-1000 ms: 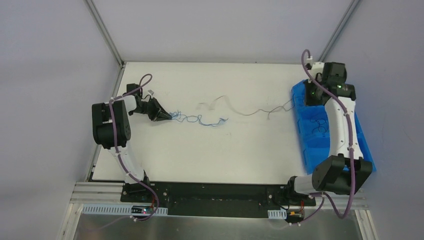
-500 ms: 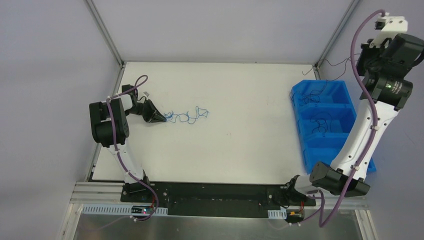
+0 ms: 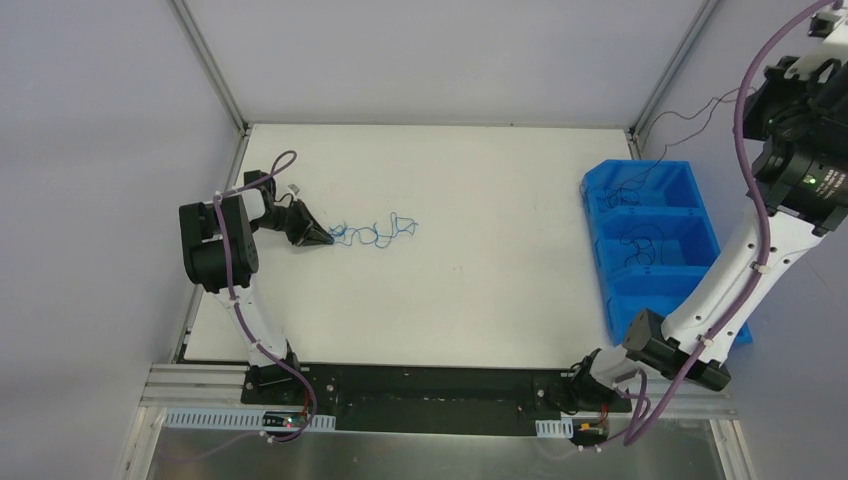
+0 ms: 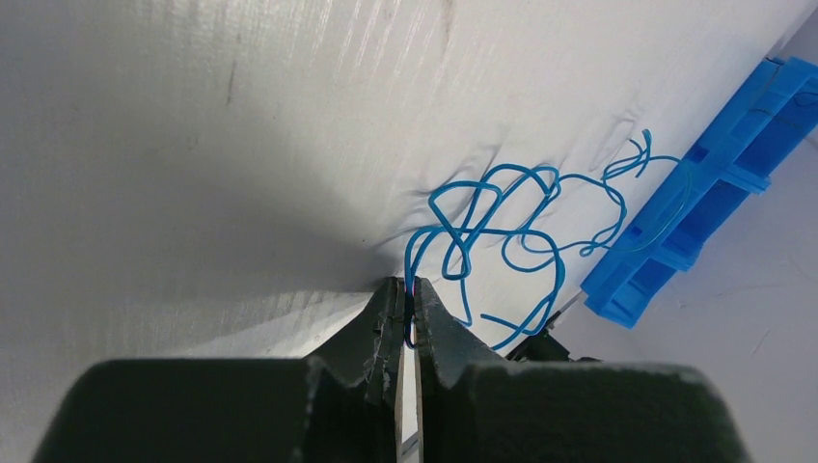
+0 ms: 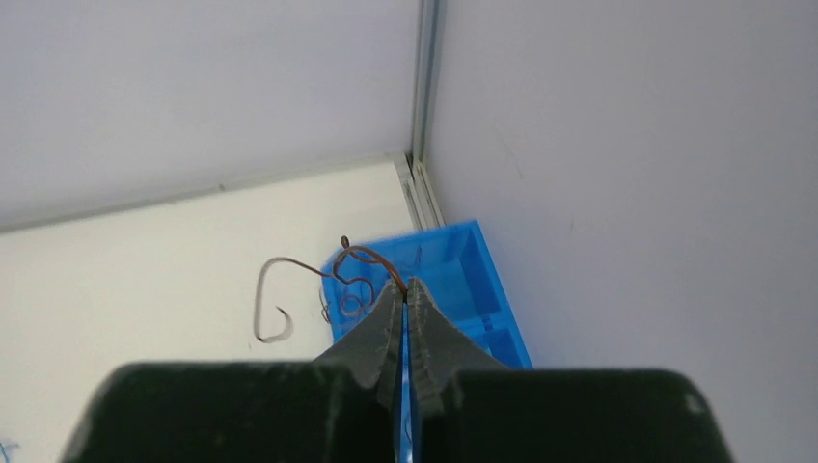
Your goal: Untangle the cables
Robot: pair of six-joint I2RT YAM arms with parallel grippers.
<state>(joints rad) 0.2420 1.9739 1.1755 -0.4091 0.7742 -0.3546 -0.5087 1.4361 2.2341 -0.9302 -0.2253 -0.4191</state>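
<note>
A thin blue wire (image 3: 375,232) lies in loose loops on the white table at the left. My left gripper (image 3: 326,238) is shut on its left end, low on the table; the wrist view shows the blue wire (image 4: 502,227) pinched between the tips (image 4: 406,289). My right gripper (image 5: 405,286) is raised high at the far right, above the blue bin, and is shut on a thin dark wire (image 5: 318,270). That dark wire (image 3: 690,112) hangs in the air from it down toward the bin's far compartment. The right fingertips are at the upper right of the top view.
A blue bin (image 3: 660,240) with three compartments stands at the table's right edge; dark wires (image 3: 640,250) lie in its middle and far compartments. Grey walls and metal corner posts (image 3: 210,70) enclose the table.
The right arm has pulled the dark wire free of the blue one and lifted it high over the bin, rising further in the last half second. The blue wire has drawn together near my left gripper.
</note>
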